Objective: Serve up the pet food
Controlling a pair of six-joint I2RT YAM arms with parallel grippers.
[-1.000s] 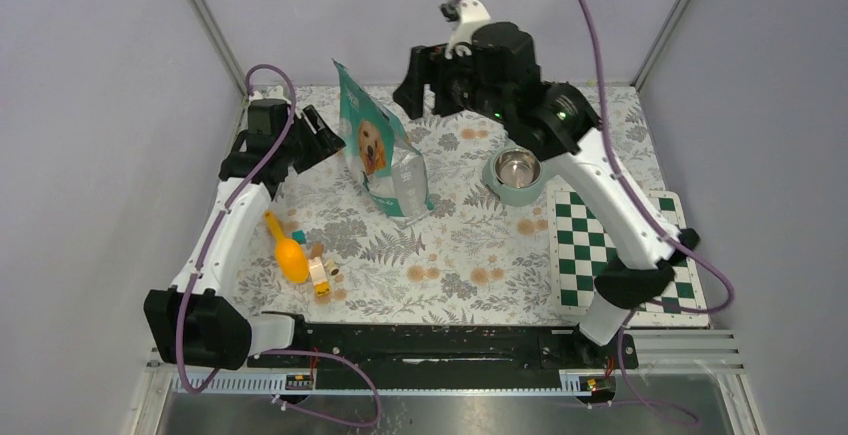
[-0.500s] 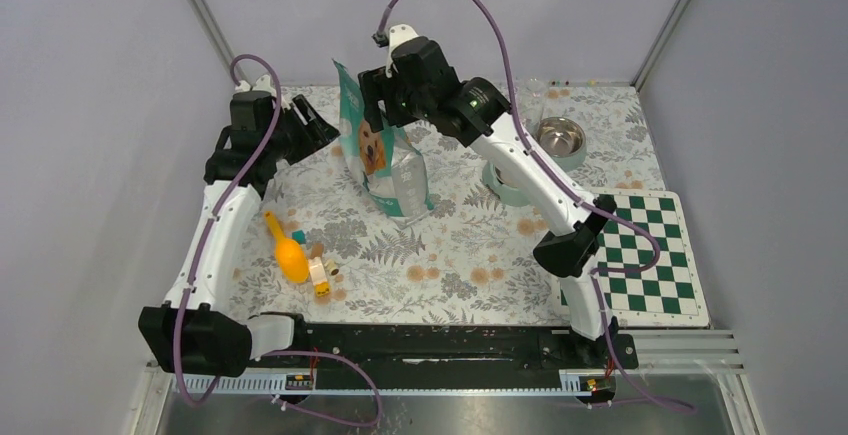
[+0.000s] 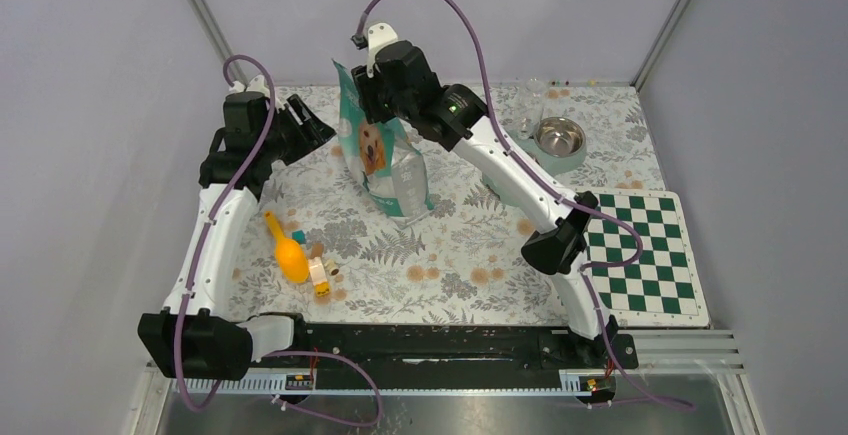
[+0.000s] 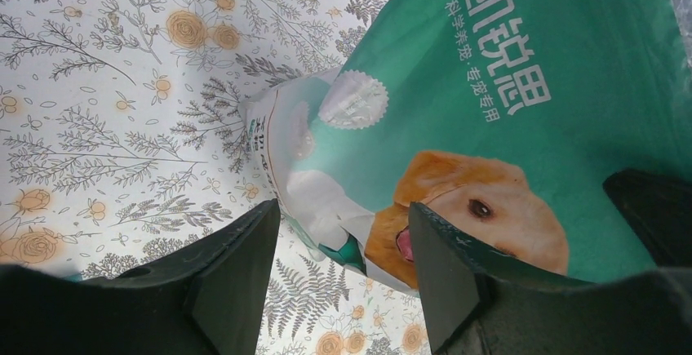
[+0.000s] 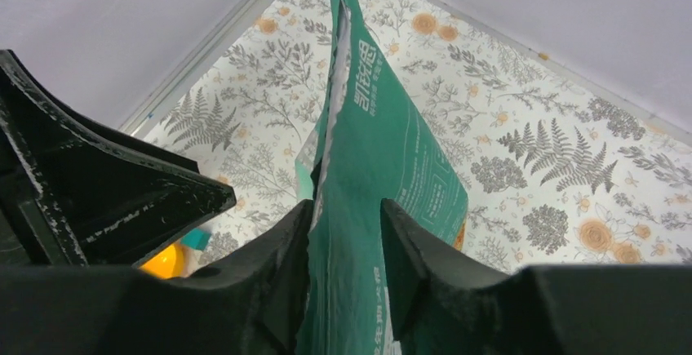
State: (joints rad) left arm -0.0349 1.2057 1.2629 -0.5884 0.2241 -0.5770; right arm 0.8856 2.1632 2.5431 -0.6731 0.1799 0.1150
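Note:
The teal bag (image 3: 385,160) with the golden retriever stands upright at the middle back of the floral cloth. The pet food is hidden inside it. My right gripper (image 3: 372,95) hangs over the bag's top edge. In the right wrist view the bag (image 5: 383,151) runs up between the two fingers of that gripper (image 5: 347,208). One finger touches the white-lined edge and the other stands a little off it. My left gripper (image 3: 312,125) is open just left of the bag. In the left wrist view the bag's dog face (image 4: 481,208) lies beyond that gripper (image 4: 343,216), untouched.
A steel bowl in a teal holder (image 3: 558,138) stands at the back right, behind the right arm. A green checkered mat (image 3: 640,255) lies at the right. An orange scoop-like thing (image 3: 288,253) and small toy blocks (image 3: 320,275) lie at the front left.
The right arm swung left and down to the bag's top, and its jaws narrowed around the edge. The left gripper drew back slightly and stayed open.

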